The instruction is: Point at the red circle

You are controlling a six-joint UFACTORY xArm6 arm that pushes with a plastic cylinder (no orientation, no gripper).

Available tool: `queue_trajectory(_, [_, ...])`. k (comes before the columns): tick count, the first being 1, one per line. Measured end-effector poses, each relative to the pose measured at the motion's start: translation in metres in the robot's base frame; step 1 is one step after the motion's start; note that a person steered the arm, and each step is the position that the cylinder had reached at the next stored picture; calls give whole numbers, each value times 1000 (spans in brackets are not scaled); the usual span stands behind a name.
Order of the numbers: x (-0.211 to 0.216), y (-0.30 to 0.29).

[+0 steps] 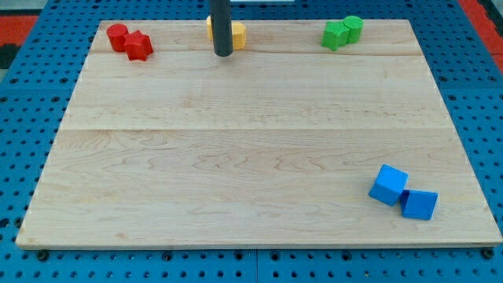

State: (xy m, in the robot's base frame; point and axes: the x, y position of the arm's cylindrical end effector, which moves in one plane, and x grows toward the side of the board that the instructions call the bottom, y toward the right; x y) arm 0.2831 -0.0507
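Observation:
The red circle (117, 36) is a short red cylinder at the view's top left corner of the wooden board (236, 157). A red star-like block (139, 45) touches its right side. My tip (223, 53) is the lower end of the dark rod, near the view's top, well to the right of both red blocks. It stands right in front of the yellow blocks (236, 34), which it partly hides.
Two green blocks (342, 32) sit together at the view's top right. Two blue blocks, one cube (389, 185) and one (420, 204) beside it, lie at the view's bottom right. A blue pegboard (23, 118) surrounds the board.

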Motion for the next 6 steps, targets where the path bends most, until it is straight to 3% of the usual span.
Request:
queue_trajectory(1, [8, -33])
queue_trajectory(4, [-2, -35])
queue_trajectory(6, [-66, -78])
